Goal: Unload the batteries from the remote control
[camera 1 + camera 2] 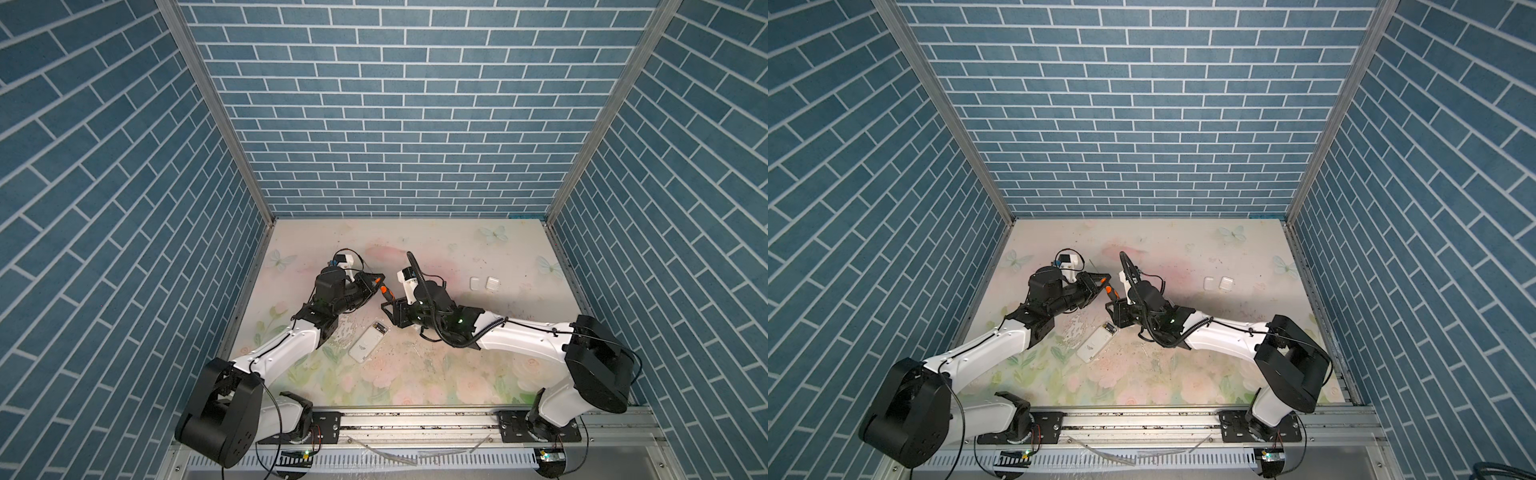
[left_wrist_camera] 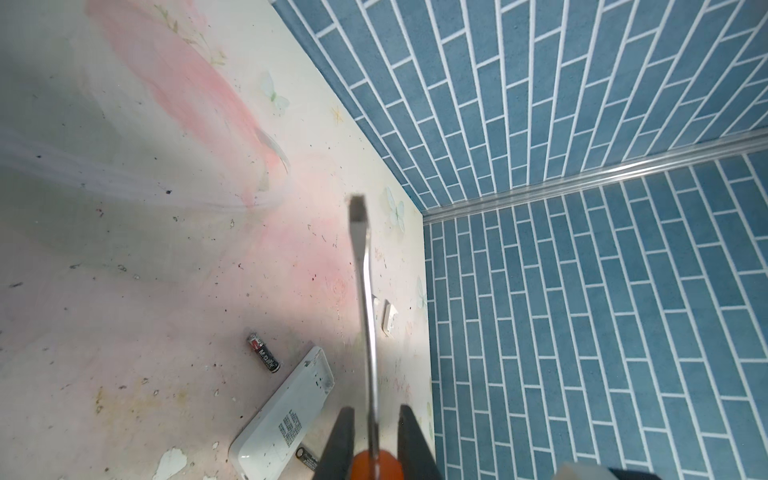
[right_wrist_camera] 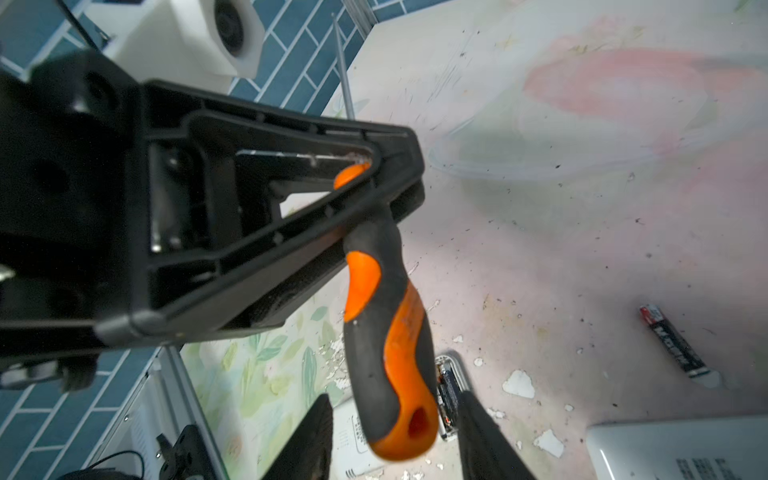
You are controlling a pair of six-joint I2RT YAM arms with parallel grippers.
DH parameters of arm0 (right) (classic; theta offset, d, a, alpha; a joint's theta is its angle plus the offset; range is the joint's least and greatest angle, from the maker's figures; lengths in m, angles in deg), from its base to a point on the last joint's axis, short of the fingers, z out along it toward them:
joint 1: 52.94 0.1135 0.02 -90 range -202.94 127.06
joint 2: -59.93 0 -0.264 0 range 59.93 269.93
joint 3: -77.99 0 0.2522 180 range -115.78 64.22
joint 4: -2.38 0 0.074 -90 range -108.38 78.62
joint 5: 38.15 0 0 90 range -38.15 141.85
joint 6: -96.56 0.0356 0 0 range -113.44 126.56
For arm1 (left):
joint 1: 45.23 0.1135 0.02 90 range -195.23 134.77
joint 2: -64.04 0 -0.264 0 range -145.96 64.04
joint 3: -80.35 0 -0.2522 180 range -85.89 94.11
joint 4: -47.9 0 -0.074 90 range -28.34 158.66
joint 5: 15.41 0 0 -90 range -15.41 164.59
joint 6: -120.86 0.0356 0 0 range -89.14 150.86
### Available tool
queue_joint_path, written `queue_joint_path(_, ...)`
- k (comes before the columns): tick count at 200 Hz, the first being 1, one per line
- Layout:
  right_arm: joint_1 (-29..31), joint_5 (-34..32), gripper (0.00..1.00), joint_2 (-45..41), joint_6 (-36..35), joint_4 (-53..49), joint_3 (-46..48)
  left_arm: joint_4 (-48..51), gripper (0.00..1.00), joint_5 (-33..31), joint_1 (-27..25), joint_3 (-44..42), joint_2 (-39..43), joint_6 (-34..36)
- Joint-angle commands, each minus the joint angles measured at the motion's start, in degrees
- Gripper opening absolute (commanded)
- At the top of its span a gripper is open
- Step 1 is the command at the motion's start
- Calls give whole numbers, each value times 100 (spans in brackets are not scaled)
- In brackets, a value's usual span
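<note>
1 battery [image 2: 264,352] lies flat, red end away from remote [image 2: 282,415].

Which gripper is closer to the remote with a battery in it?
Right. The right gripper hangs just above that remote; the left gripper sits farther back, holding the screwdriver.

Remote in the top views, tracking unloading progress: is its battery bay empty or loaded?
Loaded: a battery lies in the uncovered bay of the remote.

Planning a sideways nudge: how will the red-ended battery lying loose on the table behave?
The small dark, red-ended cylindrical battery lies on its round side, so it probably rolls. Its glossy wrap may slip; it looks rigid.
</note>
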Motion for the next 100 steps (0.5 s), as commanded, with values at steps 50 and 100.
queue_joint_path(50,23,-646,48,260,317,1844,223,-4,0,39,35,225,31,-501)
queue_joint_path(100,23,-770,45,389,262,1917,94,-256,0,96,42,202,-26,-655)
